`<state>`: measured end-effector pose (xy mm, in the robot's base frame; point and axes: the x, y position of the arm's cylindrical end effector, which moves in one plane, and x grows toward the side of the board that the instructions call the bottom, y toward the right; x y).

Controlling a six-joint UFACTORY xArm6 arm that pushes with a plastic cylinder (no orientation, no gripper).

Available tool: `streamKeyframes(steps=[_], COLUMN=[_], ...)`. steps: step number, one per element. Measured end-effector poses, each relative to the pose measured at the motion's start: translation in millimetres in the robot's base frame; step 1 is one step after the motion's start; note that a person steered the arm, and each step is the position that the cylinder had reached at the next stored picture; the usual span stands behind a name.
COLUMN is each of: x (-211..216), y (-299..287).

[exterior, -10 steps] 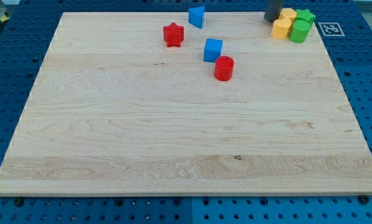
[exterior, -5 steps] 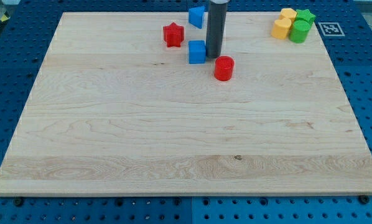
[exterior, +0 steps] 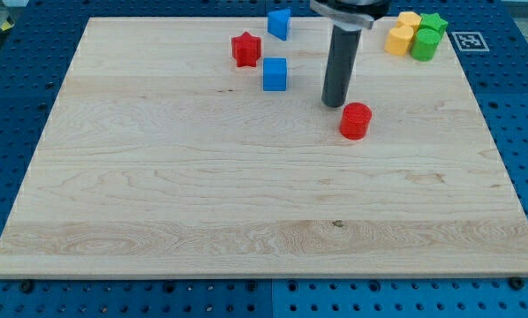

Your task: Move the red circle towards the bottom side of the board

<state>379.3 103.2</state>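
The red circle (exterior: pixel 355 121) lies on the wooden board (exterior: pixel 202 203), right of centre in the upper half. My tip (exterior: pixel 335 103) stands just up and left of it, touching or almost touching it. The dark rod rises from there to the view's top.
A blue cube (exterior: pixel 275 74) sits left of my tip. A red star (exterior: pixel 245 49) and another blue block (exterior: pixel 279 24) lie near the top edge. Two yellow blocks (exterior: pixel 403 34) and two green blocks (exterior: pixel 427 37) cluster at the top right corner.
My tip came in from the top right, nudged the blue cube left, then moved right and down. The red circle slid right and down the board.
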Motion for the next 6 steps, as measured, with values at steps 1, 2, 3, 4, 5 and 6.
streamKeyframes(steps=[1,2,3,4,5,6], x=[26,76,113,110,107,136], y=[24,-3,-14,-12,7,-2])
